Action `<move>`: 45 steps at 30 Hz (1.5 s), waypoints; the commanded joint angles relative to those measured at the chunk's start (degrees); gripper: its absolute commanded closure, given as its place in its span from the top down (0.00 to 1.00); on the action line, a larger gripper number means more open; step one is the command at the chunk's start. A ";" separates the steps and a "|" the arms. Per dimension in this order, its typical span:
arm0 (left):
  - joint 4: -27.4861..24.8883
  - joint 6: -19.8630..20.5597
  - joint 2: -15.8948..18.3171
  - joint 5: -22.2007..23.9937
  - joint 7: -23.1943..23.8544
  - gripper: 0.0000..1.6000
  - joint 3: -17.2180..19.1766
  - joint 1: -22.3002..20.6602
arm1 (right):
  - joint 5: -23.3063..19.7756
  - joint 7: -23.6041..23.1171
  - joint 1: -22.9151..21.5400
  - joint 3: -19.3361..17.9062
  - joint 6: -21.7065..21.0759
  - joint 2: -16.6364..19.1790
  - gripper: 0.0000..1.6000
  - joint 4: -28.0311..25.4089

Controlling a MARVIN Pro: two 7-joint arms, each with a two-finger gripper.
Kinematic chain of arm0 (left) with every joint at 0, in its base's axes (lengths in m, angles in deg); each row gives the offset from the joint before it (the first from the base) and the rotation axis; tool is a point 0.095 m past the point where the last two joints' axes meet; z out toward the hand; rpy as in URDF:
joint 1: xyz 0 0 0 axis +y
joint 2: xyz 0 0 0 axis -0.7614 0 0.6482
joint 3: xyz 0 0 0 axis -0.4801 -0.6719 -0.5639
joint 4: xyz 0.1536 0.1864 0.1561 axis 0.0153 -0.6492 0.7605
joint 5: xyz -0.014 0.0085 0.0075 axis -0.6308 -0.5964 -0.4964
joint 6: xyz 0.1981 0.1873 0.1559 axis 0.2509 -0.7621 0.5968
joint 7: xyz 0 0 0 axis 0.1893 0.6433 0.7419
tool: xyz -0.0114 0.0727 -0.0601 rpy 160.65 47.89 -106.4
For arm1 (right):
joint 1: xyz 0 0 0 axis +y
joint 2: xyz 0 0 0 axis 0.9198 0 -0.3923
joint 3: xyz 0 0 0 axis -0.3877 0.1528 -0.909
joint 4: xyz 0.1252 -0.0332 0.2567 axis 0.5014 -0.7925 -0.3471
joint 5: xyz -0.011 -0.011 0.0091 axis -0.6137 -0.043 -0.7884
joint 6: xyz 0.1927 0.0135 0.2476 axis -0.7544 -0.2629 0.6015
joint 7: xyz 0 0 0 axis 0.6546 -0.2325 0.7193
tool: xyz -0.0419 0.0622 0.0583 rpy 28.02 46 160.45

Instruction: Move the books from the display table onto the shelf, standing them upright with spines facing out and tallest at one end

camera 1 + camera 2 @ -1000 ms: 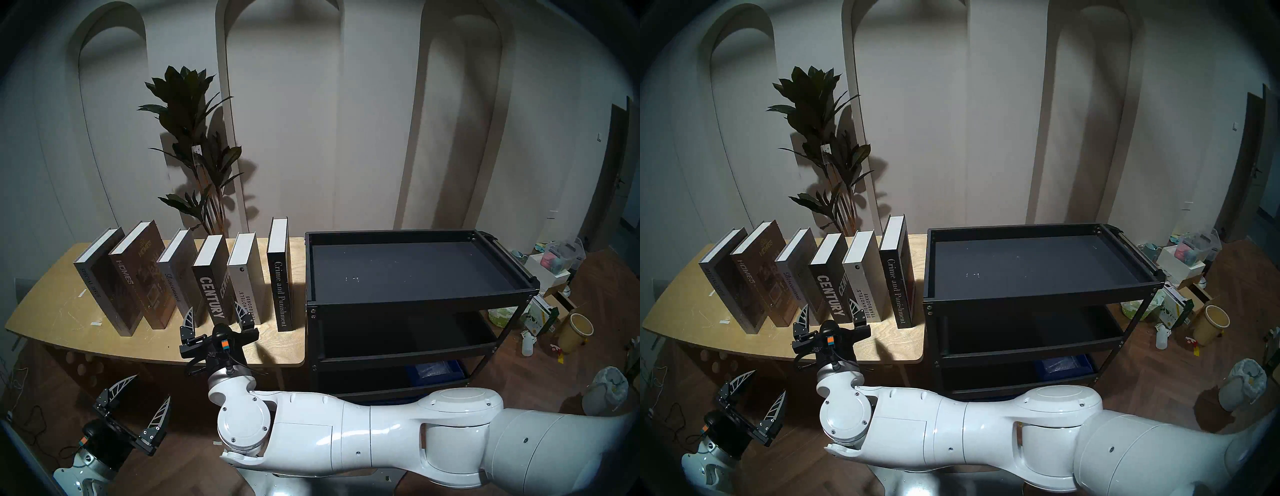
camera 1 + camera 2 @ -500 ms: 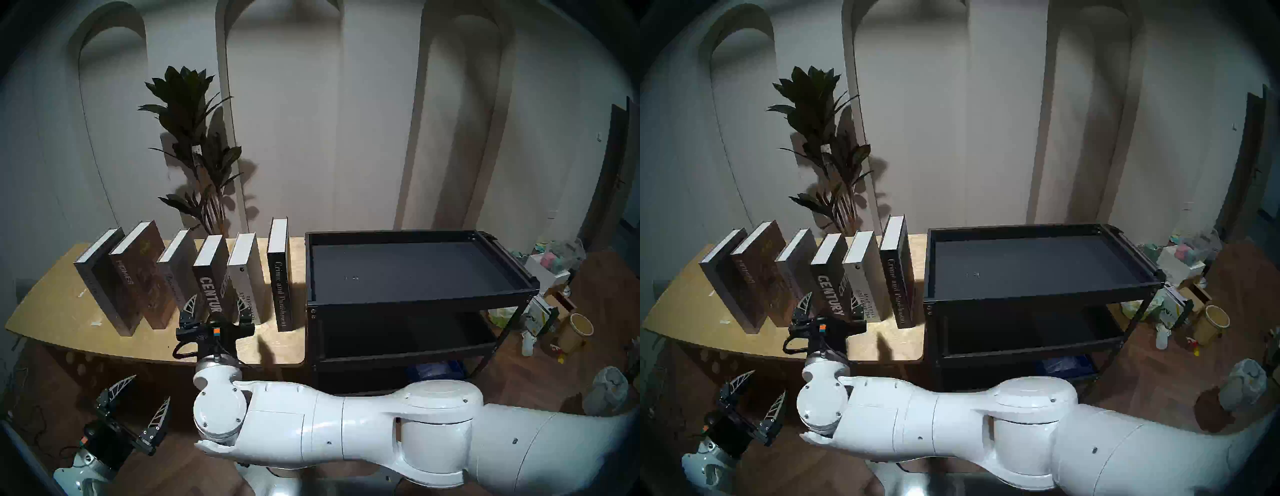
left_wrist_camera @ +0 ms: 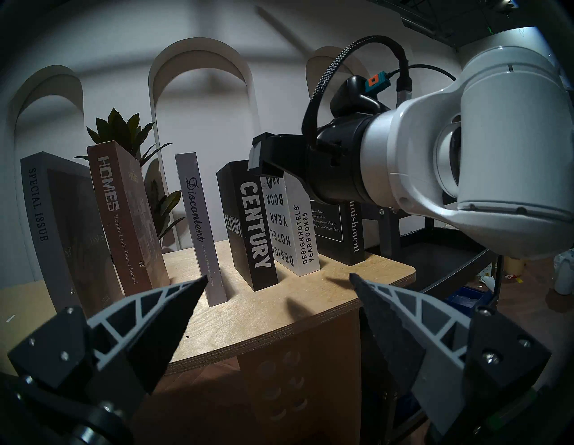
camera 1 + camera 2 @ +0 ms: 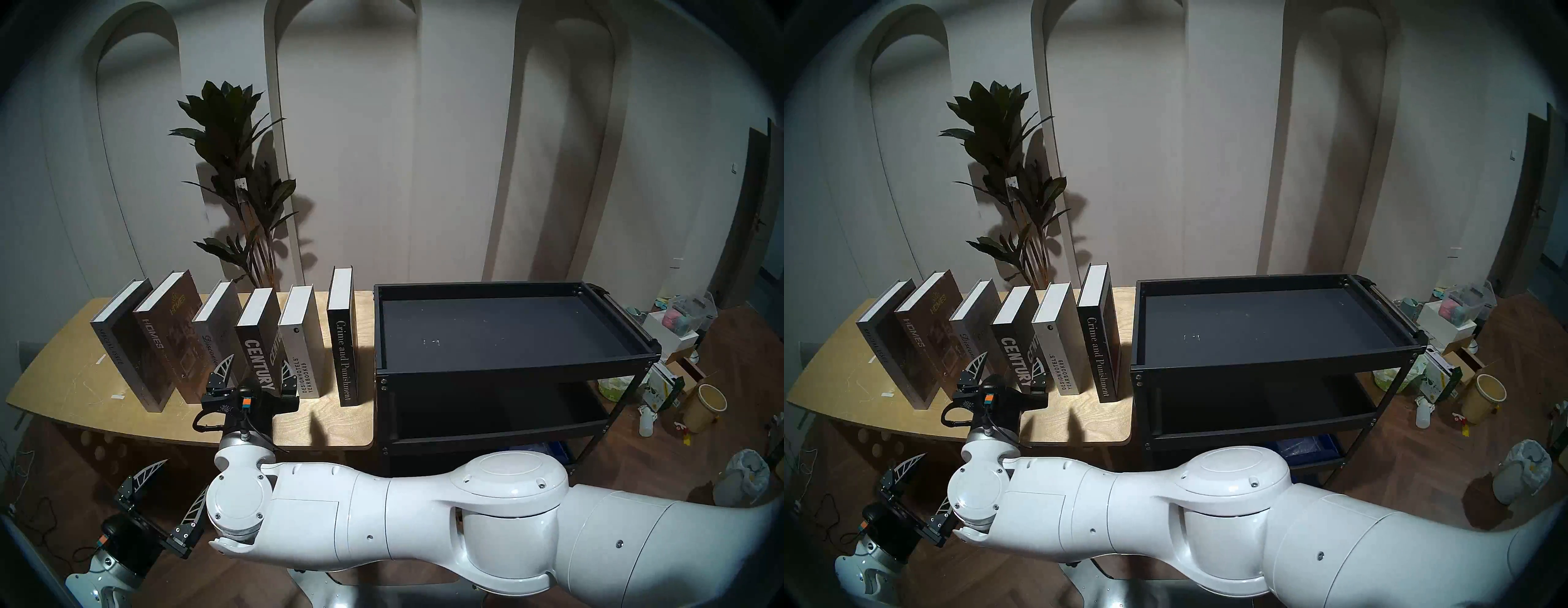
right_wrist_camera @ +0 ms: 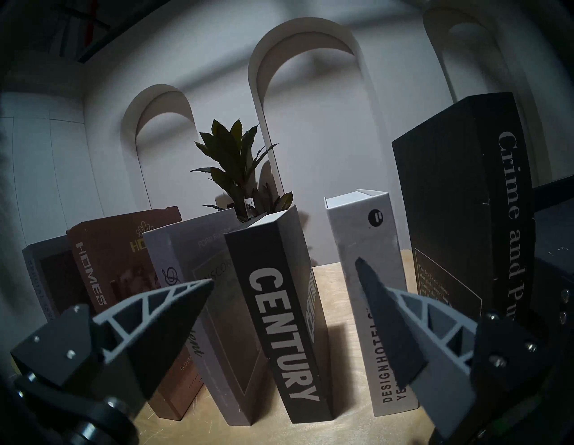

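Observation:
Six books stand upright in a row on the display table [image 4: 63, 382]: Special Issue [image 4: 123, 335], Homes [image 4: 169, 335], Discontent [image 4: 214, 335], Century [image 4: 259, 339], Design Hotels Yearbook [image 4: 299, 339], and Crime and Punishment [image 4: 343, 339]. To their right, the black shelf [image 4: 509, 369] has a bare top tray. My right gripper [image 4: 258, 361] is open at the table's front. In its wrist view the right gripper [image 5: 284, 270] has Century's spine [image 5: 279, 310] between its fingers, untouched. My left gripper [image 4: 186, 474] is held open in front of the table, higher than its top, holding nothing. The left wrist view shows that left gripper [image 3: 278, 276] aimed at the books.
A tall potted plant [image 4: 237, 170] stands behind the table. A blue crate [image 4: 534, 452] sits on the shelf's lowest tier. Boxes, a yellow bucket [image 4: 706, 407] and a lined bin [image 4: 742, 479] clutter the floor on the right. My right forearm [image 4: 424, 522] crosses the foreground.
My right arm has swung left and in toward the books, so its open gripper now centres on Century instead of the Century and Design Hotels gap. The left arm has not moved.

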 commanded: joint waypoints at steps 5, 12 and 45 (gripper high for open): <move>-0.71 -0.17 0.09 0.05 0.15 1.00 0.04 -0.03 | -3.78 3.11 -3.87 3.36 2.41 -5.61 1.00 2.99; -0.78 -0.18 0.08 0.06 0.18 1.00 0.05 0.00 | -7.50 2.26 -4.68 5.42 4.09 -5.61 1.00 5.68; -0.83 -0.18 0.05 0.06 0.25 1.00 0.07 0.02 | -15.03 -4.47 -5.57 4.48 8.62 -5.61 1.00 9.69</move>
